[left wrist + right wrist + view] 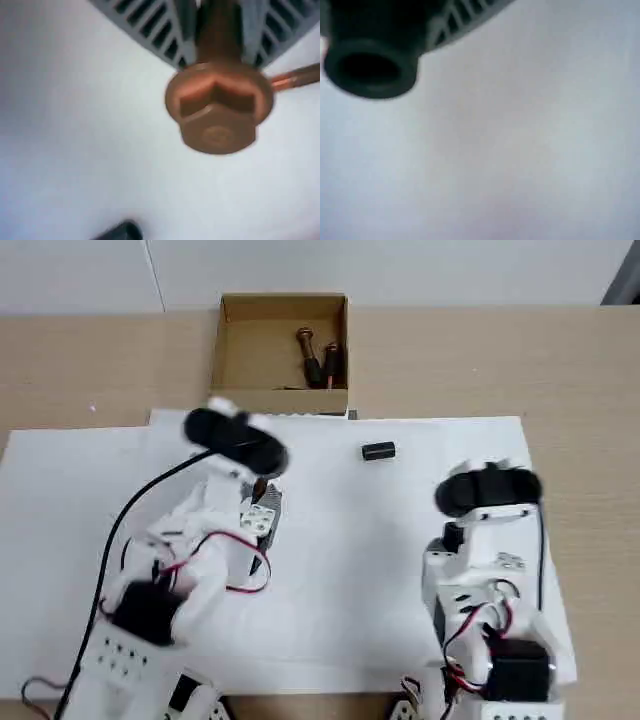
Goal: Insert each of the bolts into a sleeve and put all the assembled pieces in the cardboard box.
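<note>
We show the left gripper [220,22] clamped on the shank of a copper-coloured hex-head bolt [219,107], head clear of its jaws, and the right gripper [395,20] gripping a black cylindrical sleeve [370,67], bore exposed, presumably for mating between the arms. The brown cardboard box [232,350] lies beyond both grippers; we read no lettering anywhere.

coppery metal bolt [218,107], matt black sleeve [370,70], cardboard box [250,355]

The left pincer [220,30] is gripping a copper bolt [219,107], its hex head hanging over the white surface [75,150].
</note>
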Available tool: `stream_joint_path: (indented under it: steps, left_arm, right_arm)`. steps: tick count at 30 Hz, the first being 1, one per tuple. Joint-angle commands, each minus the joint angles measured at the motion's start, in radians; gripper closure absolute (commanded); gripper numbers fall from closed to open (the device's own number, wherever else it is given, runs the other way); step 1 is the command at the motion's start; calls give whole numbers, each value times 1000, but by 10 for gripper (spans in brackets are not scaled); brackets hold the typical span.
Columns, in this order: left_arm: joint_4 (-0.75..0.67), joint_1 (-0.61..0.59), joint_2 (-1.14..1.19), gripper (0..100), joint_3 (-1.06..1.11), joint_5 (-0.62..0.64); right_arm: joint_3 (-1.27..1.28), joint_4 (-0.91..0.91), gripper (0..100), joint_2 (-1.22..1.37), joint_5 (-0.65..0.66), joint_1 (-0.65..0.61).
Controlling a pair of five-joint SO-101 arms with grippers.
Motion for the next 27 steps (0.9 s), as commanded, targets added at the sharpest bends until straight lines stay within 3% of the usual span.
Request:
stream_joint_path:
  steps: [1, 8, 13, 19, 22, 27]
  left_arm:
    - [-66, 0, -133, 995, 77, 80]
    - [-158, 0, -325, 995, 243, 264]
    - [-193, 0, -491, 995, 381, 279]
    - [-193, 5, -709, 995, 483, 281]
    - [-212, 2, -687, 995, 489, 285]
    - [-299, 8, -687, 995, 489, 448]
  right_arm:
    - [69, -102, 996, -54, -11, -77]
    - [212, -239, 996, -209, -11, -260]
    - [338, -325, 996, -358, -8, -372]
    - [377, -389, 996, -346, -8, -493]
    - [404, -444, 996, -346, -6, -536]
    - [459, -567, 996, -346, -3, -591]
